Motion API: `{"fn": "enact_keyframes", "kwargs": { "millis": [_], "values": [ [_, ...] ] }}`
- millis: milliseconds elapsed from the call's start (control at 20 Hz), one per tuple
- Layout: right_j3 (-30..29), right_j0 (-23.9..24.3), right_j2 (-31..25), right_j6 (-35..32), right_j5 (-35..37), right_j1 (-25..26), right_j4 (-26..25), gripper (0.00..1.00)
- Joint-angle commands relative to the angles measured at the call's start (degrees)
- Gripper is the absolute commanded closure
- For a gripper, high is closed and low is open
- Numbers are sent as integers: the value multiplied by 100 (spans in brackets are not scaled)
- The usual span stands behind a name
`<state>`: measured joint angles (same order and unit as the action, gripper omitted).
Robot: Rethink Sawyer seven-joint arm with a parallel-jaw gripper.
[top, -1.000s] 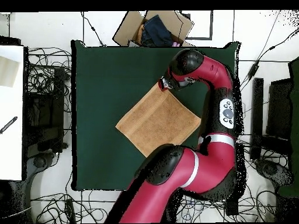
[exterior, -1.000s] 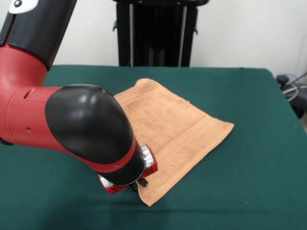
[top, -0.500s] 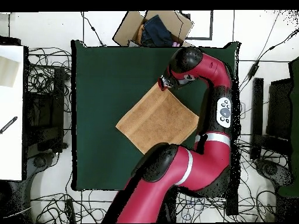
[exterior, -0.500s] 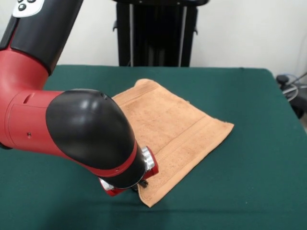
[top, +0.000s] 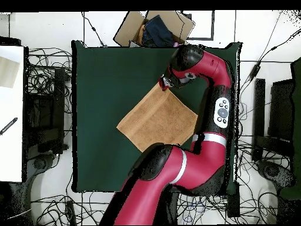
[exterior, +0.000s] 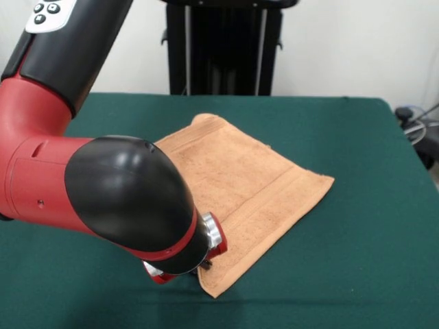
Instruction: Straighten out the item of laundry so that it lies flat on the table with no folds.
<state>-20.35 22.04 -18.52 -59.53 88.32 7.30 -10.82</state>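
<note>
Towel (exterior: 240, 192) lay spread on the table (exterior: 357, 137) — gripper (exterior: 202, 264) at its lower corner; grip state could not be told.

Open cardboard box (top: 154, 26) holding dark cloth; tangled cables (top: 44, 76); white desk (top: 10, 112); black stand (exterior: 223, 46)

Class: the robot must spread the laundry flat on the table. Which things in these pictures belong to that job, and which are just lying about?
Belong to the job:
towel
green table
gripper, at the towel's corner

Just lying about:
cardboard box beyond the table
floor cables
black stand
</note>
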Motion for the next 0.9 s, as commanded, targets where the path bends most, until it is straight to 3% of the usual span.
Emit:
{"fn": "enact_keyframes", "kwargs": {
  "millis": [50,400,900],
  "values": [
    [456,-346,-495,-1698,-1993,750,-461,100],
    [743,-408,-637,-1664,-1741,832,-682,100],
    [1047,-431,-1195,-1661,-1384,852,-1395,100]
  ]
}}
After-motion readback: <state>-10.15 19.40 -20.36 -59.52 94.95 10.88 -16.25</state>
